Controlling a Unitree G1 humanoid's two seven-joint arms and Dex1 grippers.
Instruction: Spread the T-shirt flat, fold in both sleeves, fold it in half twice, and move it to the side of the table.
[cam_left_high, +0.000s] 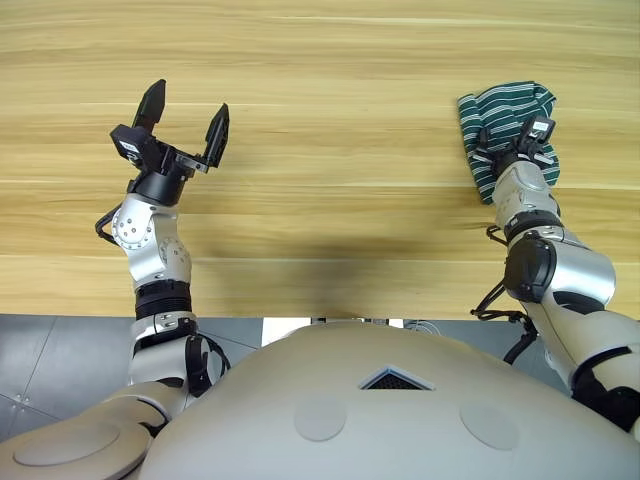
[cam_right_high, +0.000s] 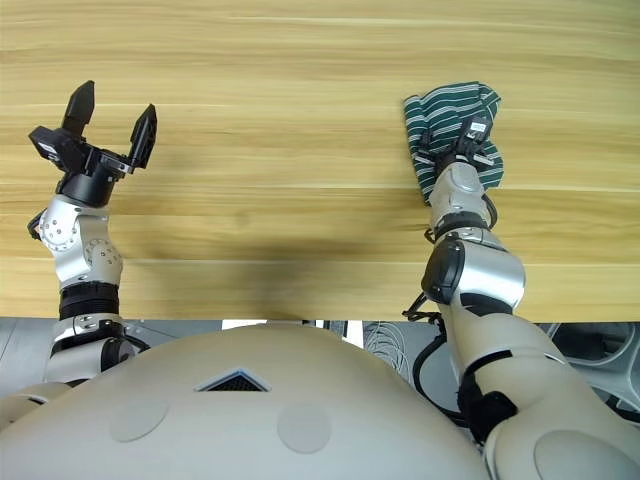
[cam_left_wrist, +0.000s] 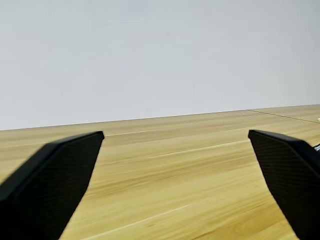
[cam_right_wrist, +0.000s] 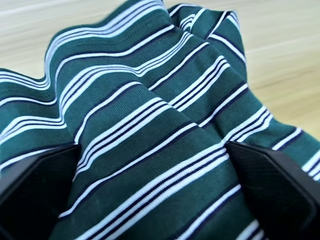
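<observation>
The green T-shirt with white stripes (cam_left_high: 503, 108) lies folded into a small bundle on the right side of the wooden table (cam_left_high: 340, 200). My right gripper (cam_left_high: 512, 142) rests on the bundle's near part. In the right wrist view the right gripper (cam_right_wrist: 150, 150) is open, its fingers (cam_right_wrist: 35, 185) wide apart with rumpled striped cloth (cam_right_wrist: 145, 100) bunched between them. My left gripper (cam_left_high: 188, 103) is held above the left part of the table, open with nothing in it, far from the shirt. The left wrist view shows bare wood between its fingers (cam_left_wrist: 55, 170).
The table's near edge (cam_left_high: 300, 316) runs just in front of my body, with grey floor (cam_left_high: 50, 350) below it. A pale wall (cam_left_wrist: 160, 55) stands beyond the table's far edge.
</observation>
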